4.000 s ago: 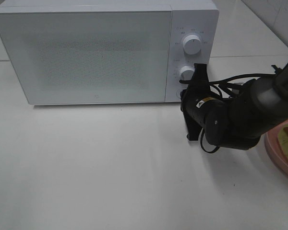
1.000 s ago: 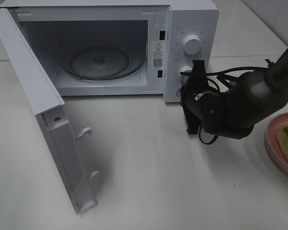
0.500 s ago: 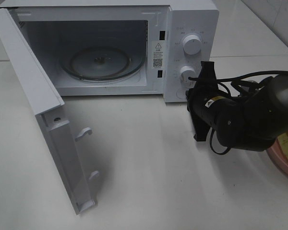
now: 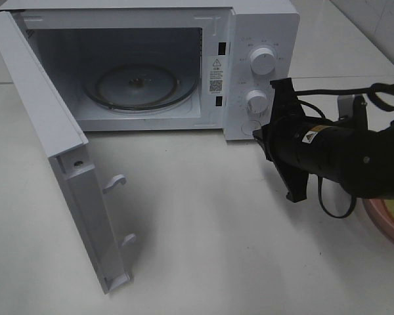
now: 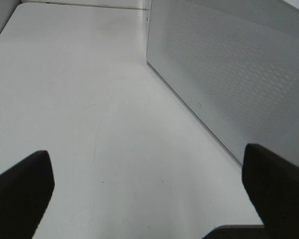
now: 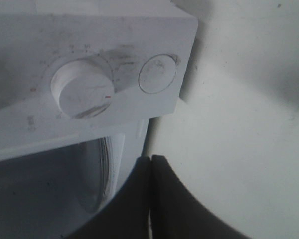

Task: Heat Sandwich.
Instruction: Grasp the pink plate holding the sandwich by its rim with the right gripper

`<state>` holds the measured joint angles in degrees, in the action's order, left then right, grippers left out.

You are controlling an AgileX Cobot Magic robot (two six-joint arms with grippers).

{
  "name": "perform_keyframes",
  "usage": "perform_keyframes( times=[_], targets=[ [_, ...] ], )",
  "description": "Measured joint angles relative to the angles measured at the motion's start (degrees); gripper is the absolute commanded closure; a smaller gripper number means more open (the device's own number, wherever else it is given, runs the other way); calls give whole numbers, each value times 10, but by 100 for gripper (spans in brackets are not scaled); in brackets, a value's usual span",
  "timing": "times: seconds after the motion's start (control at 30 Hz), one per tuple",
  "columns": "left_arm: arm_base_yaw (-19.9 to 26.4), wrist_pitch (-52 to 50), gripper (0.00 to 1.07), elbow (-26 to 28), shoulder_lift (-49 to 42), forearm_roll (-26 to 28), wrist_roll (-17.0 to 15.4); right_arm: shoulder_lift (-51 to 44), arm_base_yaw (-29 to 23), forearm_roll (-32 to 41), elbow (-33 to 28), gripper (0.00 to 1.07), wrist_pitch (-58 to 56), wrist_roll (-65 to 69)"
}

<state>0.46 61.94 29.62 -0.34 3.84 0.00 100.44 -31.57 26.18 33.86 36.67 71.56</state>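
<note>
The white microwave [image 4: 262, 39] stands at the back with its door [image 4: 52, 144] swung wide to the left, and the glass turntable [image 4: 138, 85] inside is bare. My right gripper [image 4: 258, 133] is shut on nothing, its tip just off the round door button [image 4: 249, 128] below the lower knob [image 4: 257, 100]. In the right wrist view, the closed right gripper [image 6: 150, 167] points at that button [image 6: 157, 73] and knob [image 6: 82, 92]. The sandwich is hidden behind my right arm. My left gripper [image 5: 149, 196] is wide open over bare table beside the door's outer face [image 5: 239, 74].
A strip of the pink plate [image 4: 384, 220] shows at the right edge under my right arm. The open door juts far toward the front left of the white table [image 4: 203, 249].
The microwave door, closed four seconds ago, stands open. Over the last second my right arm has drawn back to the right and turned, covering more of the pink plate.
</note>
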Motion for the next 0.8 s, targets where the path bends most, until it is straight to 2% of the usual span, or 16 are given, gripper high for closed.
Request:
perform_keyframes(
  times=[0.27, 0.5, 0.57, 0.63, 0.73, 0.8],
  targets=[
    [0, 0, 10, 0, 0, 0, 3, -69, 0, -5, 6, 105, -131, -211],
    [0, 0, 10, 0, 0, 0, 0, -99, 0, -10, 44, 104, -276, -435],
    [0, 0, 10, 0, 0, 0, 3, -100, 0, -13, 50, 104, -299, -459],
    [0, 0, 10, 0, 0, 0, 3, -103, 0, -31, 76, 103, -376, -542],
    [0, 0, 10, 0, 0, 0, 3, -104, 0, -48, 92, 103, -431, -593],
    [0, 0, 10, 0, 0, 0, 0, -104, 0, -78, 111, 102, -508, -653]
  ],
)
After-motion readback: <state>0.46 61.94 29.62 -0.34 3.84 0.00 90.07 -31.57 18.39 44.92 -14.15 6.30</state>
